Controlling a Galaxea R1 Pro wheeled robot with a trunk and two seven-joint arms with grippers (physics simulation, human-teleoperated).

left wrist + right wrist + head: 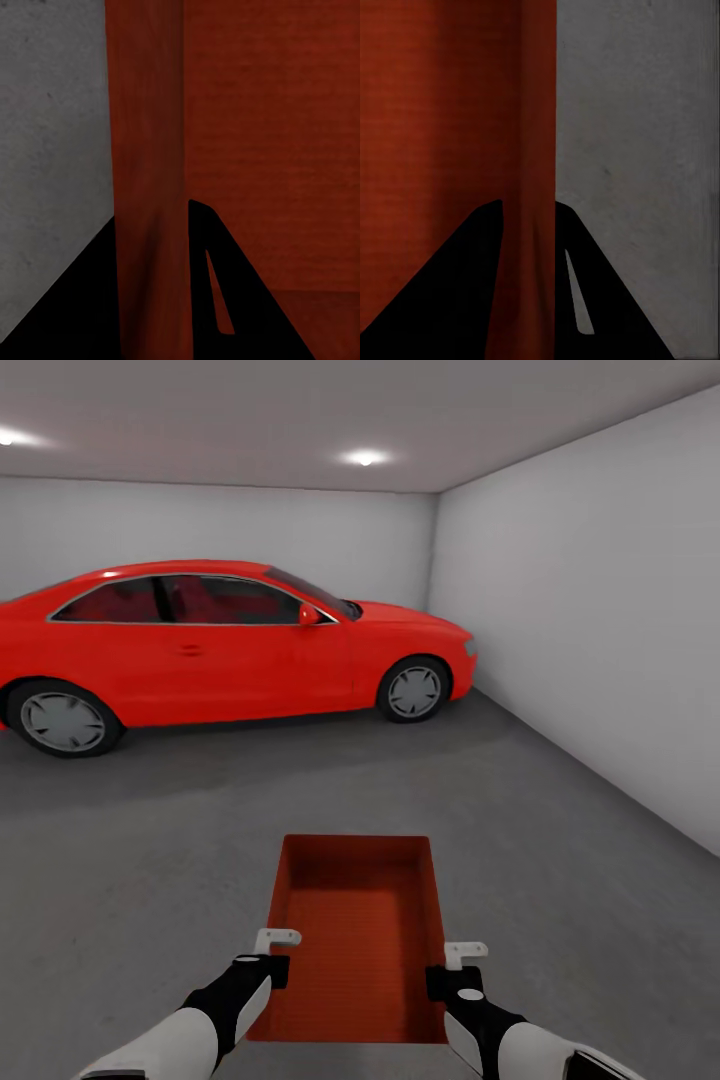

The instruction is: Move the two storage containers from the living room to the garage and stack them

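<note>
A: Starting nearest: what are the arms doing?

B: Both are on one storage container [360, 930], at six o'clock just ahead of the robot. The left gripper [268, 952] sits on its left wall at about seven o'clock, the right gripper [458, 965] on its right wall at five. In each wrist view a dark finger lies on either side of the orange-red wall, so the jaws look clamped on it, one pair per side.

A: Why hold it that way?

B: My guess is that a grip on opposite long walls keeps the open bin level and stops it swinging. The opening faces up and it looks empty.

A: Is it down yet?

B: I can't tell. The grey concrete floor [150, 860] shows beside the wall in both wrist views, but whether the base touches it isn't clear.

A: And beyond it?

B: A red car [230, 645] from ten to one o'clock, side-on, well apart from the bin, with white walls [600, 610] behind and to the right.

A: The count?

B: One container, two grippers, one car, two wheels showing, two ceiling lights. So this is the garage, with one bin here.
</note>
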